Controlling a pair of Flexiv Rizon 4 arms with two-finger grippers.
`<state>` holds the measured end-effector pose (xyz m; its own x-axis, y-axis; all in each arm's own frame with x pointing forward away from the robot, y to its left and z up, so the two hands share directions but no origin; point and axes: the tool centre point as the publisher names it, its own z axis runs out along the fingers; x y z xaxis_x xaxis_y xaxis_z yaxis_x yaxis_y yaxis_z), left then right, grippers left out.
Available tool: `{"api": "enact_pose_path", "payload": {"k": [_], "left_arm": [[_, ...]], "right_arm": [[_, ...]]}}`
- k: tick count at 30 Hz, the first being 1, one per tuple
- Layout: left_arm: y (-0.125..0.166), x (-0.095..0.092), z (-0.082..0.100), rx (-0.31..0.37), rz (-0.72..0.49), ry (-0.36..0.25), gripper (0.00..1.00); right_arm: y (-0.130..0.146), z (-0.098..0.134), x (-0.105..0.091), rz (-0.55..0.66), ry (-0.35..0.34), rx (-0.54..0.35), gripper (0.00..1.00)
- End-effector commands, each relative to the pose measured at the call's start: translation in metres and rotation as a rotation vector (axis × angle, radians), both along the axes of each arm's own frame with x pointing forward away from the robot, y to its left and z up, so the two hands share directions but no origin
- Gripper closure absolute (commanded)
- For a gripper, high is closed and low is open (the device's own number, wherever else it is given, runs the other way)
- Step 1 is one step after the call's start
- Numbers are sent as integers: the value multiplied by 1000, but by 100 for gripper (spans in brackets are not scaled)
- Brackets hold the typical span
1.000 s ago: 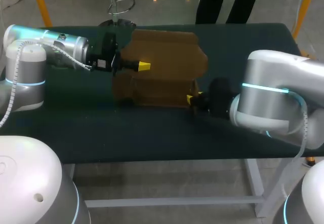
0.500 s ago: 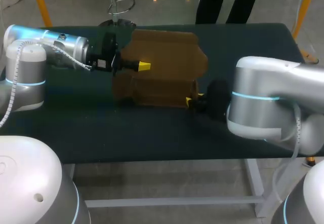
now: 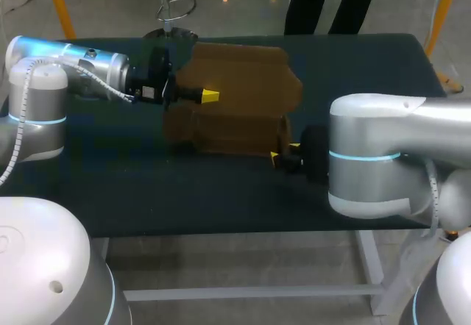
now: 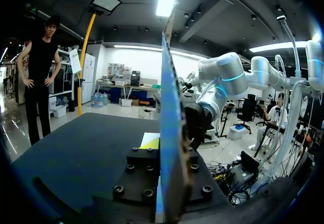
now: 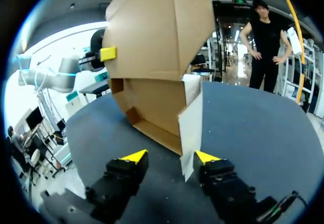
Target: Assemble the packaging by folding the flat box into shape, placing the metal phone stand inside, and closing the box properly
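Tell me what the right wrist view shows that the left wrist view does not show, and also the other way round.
Only the right wrist view: the cardboard box by its broad brown faces, a pale flap edge ahead of the open right gripper, and one yellow tip of the left gripper against the upright panel. Only the left wrist view: that panel edge-on, clamped in the left gripper, and the right arm beyond it. Both: the box and the dark table.
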<state>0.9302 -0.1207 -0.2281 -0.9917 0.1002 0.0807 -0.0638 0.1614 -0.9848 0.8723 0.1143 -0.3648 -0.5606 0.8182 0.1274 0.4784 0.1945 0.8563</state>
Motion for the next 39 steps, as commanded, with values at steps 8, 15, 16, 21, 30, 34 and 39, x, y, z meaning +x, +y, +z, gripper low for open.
{"api": "enact_pose_path", "payload": {"k": [8,15,16,21,30,34,39], "left_arm": [[0,0,-2,2,-2,1,100],[0,0,-2,2,-2,1,100],[0,0,-2,2,-2,1,100],[0,0,-2,2,-2,1,100],[0,0,-2,2,-2,1,100],[0,0,-2,2,-2,1,100],[0,0,-2,2,-2,1,100]], "right_arm": [[-31,10,-33,115,34,-35,37],[-43,13,-46,233,19,-81,41],[-45,13,-47,244,13,-82,40],[-53,17,-47,282,-2,-102,42],[-68,19,-47,304,-21,-95,41],[-70,16,-43,314,-24,-93,42],[-70,16,-39,319,-21,-87,42]]}}
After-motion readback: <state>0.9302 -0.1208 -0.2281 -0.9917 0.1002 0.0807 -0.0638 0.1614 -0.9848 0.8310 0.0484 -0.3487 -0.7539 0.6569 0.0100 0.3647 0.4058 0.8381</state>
